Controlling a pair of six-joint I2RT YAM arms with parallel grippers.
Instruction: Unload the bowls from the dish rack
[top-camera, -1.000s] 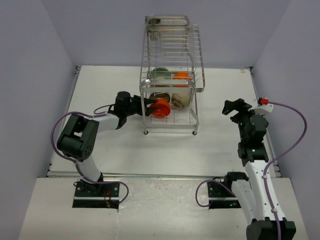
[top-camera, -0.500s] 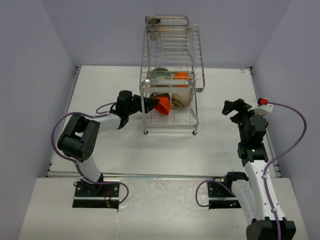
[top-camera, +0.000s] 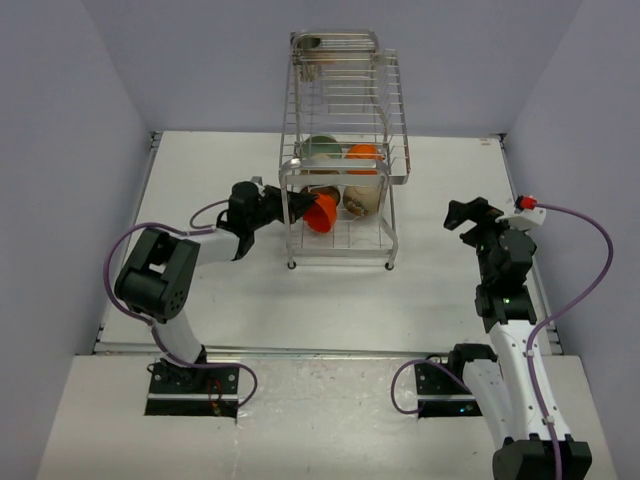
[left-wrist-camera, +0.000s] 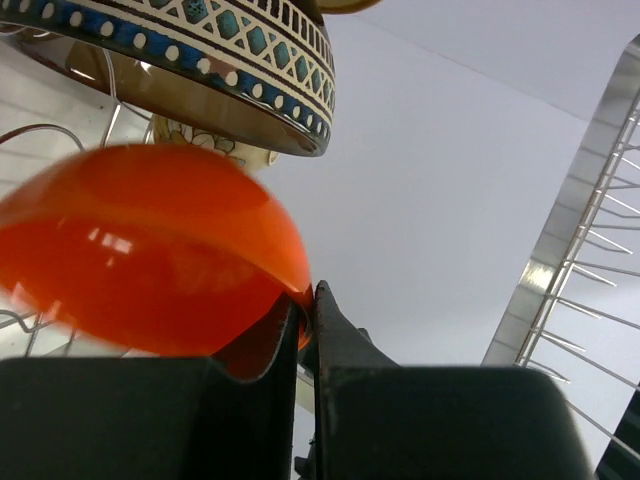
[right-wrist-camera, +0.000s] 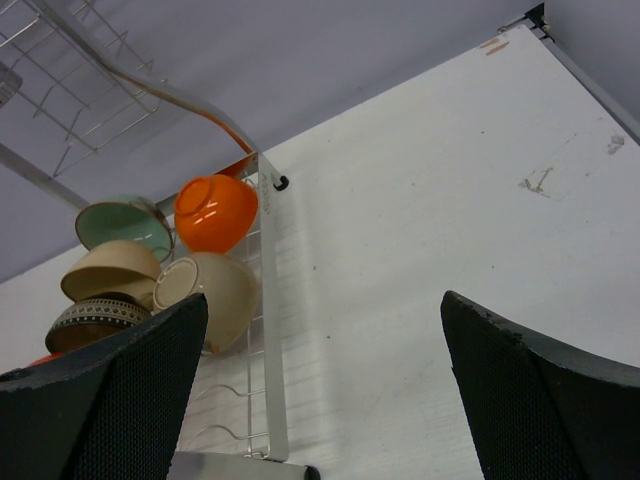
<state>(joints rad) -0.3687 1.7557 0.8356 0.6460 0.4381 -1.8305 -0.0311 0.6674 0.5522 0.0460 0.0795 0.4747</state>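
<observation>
The silver wire dish rack stands at the table's far middle. My left gripper reaches into its lower tier from the left and is shut on the rim of an orange bowl. In the left wrist view its fingertips pinch that orange bowl at the edge. Behind it sit a brown patterned bowl and a cream bowl. At the back of the lower tier rest a mint green bowl and a second orange bowl. My right gripper hangs open to the right of the rack, holding nothing.
The right wrist view shows the rack's corner post and bare white table between the open fingers. Grey walls close in the table on three sides. The rack's top basket rises toward the back wall.
My left gripper has shut on the orange bowl's rim. The bowl has tipped from standing on edge and shifted slightly toward the rack's left side. The right arm has not moved.
</observation>
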